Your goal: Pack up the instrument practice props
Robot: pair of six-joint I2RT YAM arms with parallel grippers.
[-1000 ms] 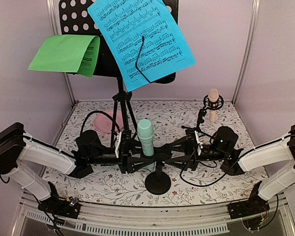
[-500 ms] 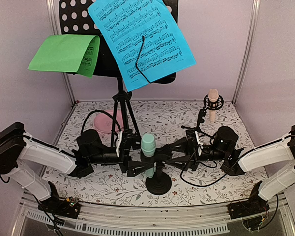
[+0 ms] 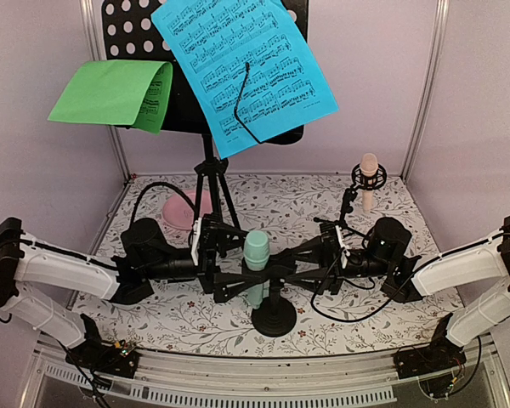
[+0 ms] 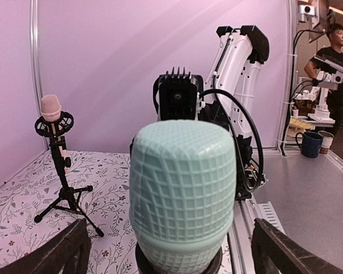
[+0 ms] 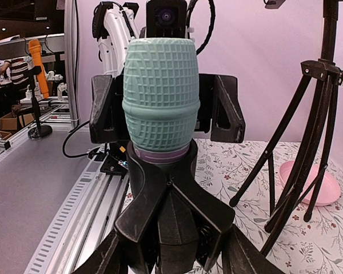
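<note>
**Item:** mint-green ribbed plastic toy microphone (image 3: 257,251), upright in the black clip holder (image 5: 170,214) of a round-based stand (image 3: 272,321). It stands mid-tabletop (image 3: 323,327), toward the near edge.

**Left gripper** (image 3: 231,265): jaws spread wide beside the head, not touching.

**Right gripper** (image 3: 296,270): closed on the holder.

**Also out:**
- Peach toy microphone (image 3: 369,170) on a small black tripod (image 4: 66,194), far right corner.
- Blue music sheet (image 3: 242,72) and green music sheet (image 3: 115,92) on the black perforated music desk (image 3: 127,30), far edge.

**Progress, by judgement:** nothing packed; everything remains.

floral table (image 3: 310,200) carries pink plate (image 3: 180,211), music-stand tripod (image 3: 212,195), round mic base (image 3: 273,320), small tripod (image 4: 67,194).
</note>
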